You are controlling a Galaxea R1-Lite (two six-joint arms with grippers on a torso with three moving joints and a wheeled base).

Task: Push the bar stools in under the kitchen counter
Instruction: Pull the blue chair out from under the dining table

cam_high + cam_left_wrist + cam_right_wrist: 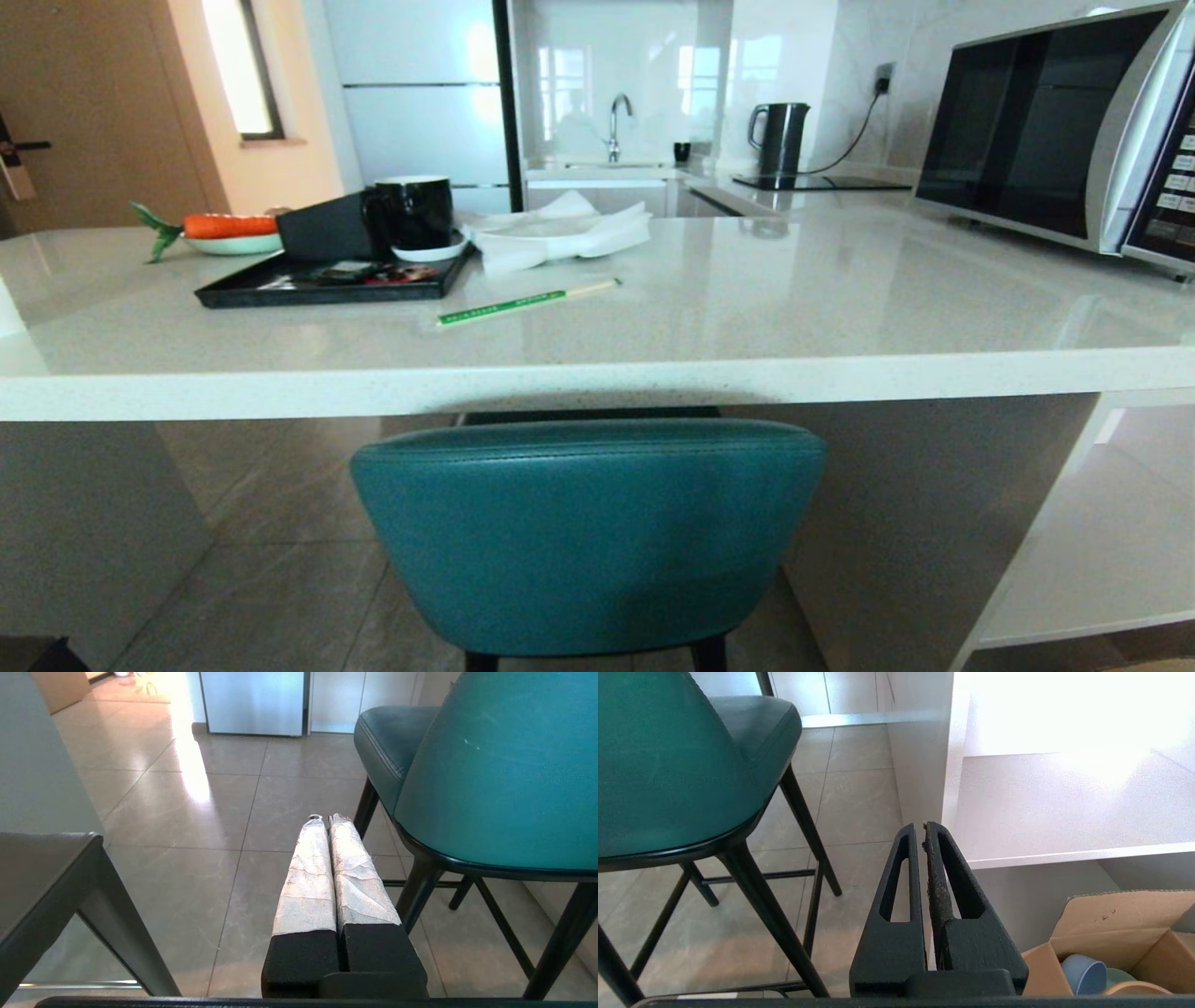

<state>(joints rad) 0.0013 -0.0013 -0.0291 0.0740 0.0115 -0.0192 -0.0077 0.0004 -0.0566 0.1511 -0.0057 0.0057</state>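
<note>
Head view: the teal curved-back stool (588, 532) sits tucked beneath the glossy white stone worktop (597, 383). Left end effector (322, 819) and right end effector (923, 825) both closed, empty, flanking it.

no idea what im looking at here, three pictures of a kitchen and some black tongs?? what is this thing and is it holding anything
It is a wheeled robot with two arms, filmed by three of its own cameras. The wide picture is from its head, facing a white kitchen counter with a teal stool right in front, its seat partly under the counter.

On the counter lie a black tray with a black mug, a toy carrot on a small plate, paper napkins, wrapped chopsticks and a microwave.

The "tongs" are its grippers, seen from wrist cameras. The left gripper, with taped fingers, and the right gripper are both shut and hold nothing. They hang low on either side of the teal stool. A dark grey stool shows by the left one.
</note>
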